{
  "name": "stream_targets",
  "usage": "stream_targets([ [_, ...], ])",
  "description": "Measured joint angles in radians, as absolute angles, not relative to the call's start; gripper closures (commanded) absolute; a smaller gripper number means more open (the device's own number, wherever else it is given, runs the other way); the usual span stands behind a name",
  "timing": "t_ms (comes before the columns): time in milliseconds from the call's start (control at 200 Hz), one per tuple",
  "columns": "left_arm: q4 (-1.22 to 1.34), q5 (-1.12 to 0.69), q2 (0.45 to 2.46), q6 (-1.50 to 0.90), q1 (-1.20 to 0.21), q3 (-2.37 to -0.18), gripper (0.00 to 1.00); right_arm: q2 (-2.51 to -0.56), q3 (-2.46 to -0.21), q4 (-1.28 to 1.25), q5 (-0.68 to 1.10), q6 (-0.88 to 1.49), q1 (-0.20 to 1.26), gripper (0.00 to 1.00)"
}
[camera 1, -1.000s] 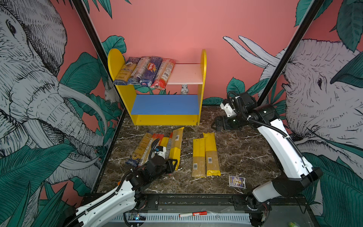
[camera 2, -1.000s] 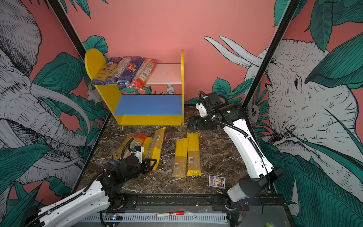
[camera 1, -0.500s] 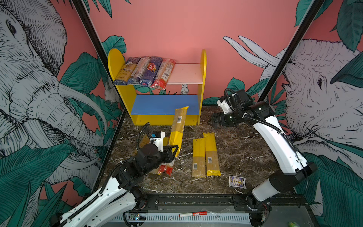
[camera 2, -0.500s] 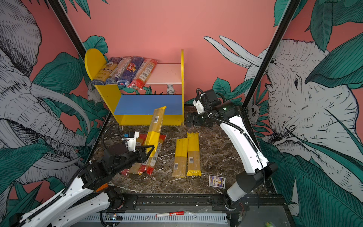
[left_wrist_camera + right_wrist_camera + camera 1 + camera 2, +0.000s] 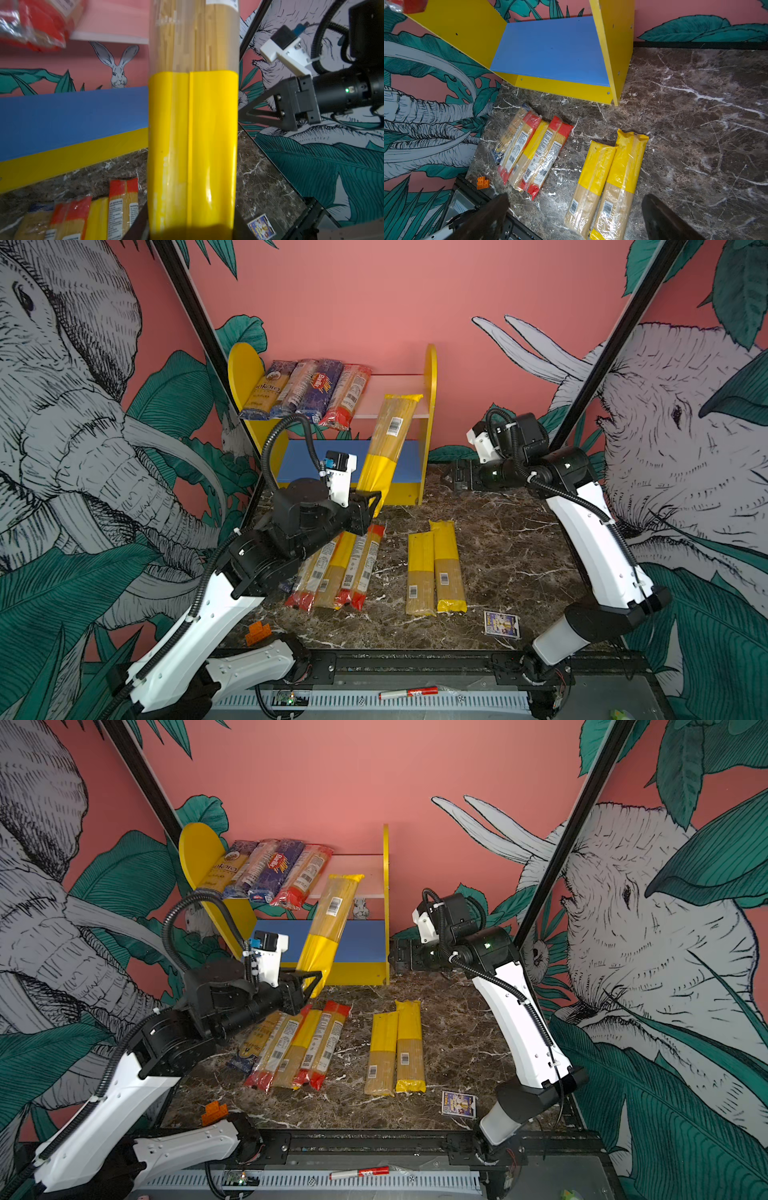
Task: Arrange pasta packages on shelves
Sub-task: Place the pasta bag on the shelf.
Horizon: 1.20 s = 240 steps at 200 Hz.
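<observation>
The left gripper point(image 5: 368, 499), clamped on the long yellow-and-clear plastic spaghetti packet point(image 5: 388, 439), has raised it off the marble tabletop point(image 5: 519, 539) to frame centre. Its tip is now in front of the pink board point(image 5: 372, 400) of the small yellow wooden shelf unit point(image 5: 432, 377). Shelving looks next. The right gripper point(image 5: 457, 480) idles with its jaws wide apart, centre-right.

**Hidden, cropped and blurred items, all views**
Held yellow spaghetti packet point(image 5: 192, 124): top end cut by frame edge in L wrist view, bottom end lost in shadow; masks part of shelf unit point(image 5: 430, 406) boards in both top views. L gripper point(image 5: 371, 501): one finger hid. behind packet's low end. Dark blue packet point(image 5: 243, 1058) on floor: mostly under L arm. Red-ended packet point(image 5: 35, 27) on upper board: blurred, cropped. R gripper point(image 5: 576, 200): only blurred finger ends at frame edge in R wrist view. Card box point(image 5: 501, 624): print too small to read.
</observation>
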<state>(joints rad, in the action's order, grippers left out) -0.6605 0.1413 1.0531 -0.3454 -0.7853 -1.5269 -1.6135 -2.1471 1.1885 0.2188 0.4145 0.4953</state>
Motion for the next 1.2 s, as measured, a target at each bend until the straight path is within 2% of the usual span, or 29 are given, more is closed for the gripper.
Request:
stream_targets([
  [160, -0.669, 0.040, 1.211, -0.321, -0.567, -1.710, 1.00, -1.644, -2.209, 1.194, 0.189, 0.410, 0.485, 0.01],
  [315, -0.678, -0.044, 1.434, -0.337, -0.413, -1.930, 1.00, -1.648, -2.216, 1.193, 0.162, 0.408, 0.461, 0.01],
  [540, -0.734, -0.157, 1.846, -0.354, -0.366, -2.436, 1.00, -1.637, -2.163, 1.184, 0.133, 0.415, 0.415, 0.01],
  [630, -0.752, -0.201, 1.951, -0.374, -0.356, -2.570, 1.00, -1.636, -2.143, 1.183, 0.123, 0.419, 0.400, 0.01],
  [1200, -0.759, -0.335, 2.010, -0.498, -0.299, -2.603, 1.00, -1.636, -2.133, 1.185, 0.109, 0.445, 0.372, 0.01],
])
